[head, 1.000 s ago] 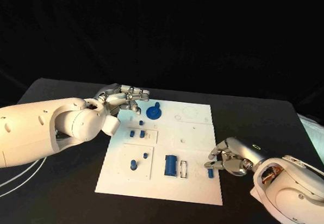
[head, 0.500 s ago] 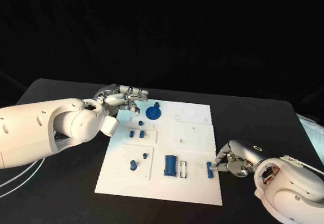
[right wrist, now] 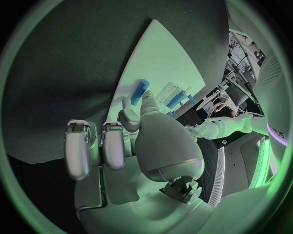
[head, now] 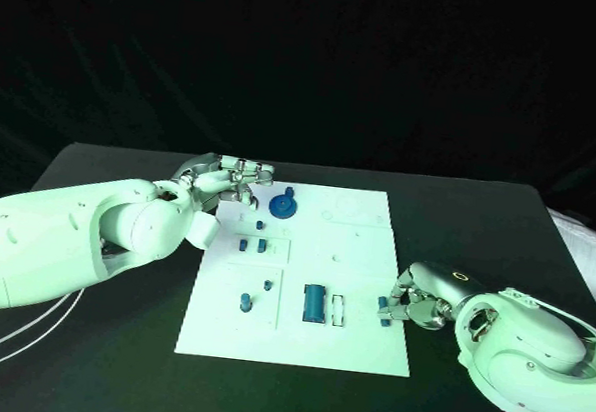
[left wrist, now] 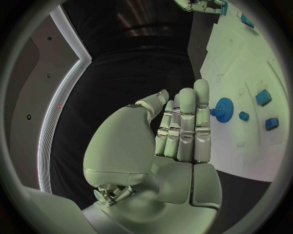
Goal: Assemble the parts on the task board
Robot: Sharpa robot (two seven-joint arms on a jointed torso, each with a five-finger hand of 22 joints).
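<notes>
The task board (head: 354,348) lies mid-table, with bare black table (head: 486,212) open on every side. A small blue peg (head: 385,305) lies at the board's right edge, touching the right hand's (head: 422,299) fingertips (right wrist: 148,101); the palm hides the contact, so I cannot tell whether it is pinched or only touched. The other fingers curl in. At the board's far left corner the left hand (head: 226,178) hovers, fingers (left wrist: 186,124) straight and close together, holding nothing, the blue gear (left wrist: 224,108) just beyond their tips
</notes>
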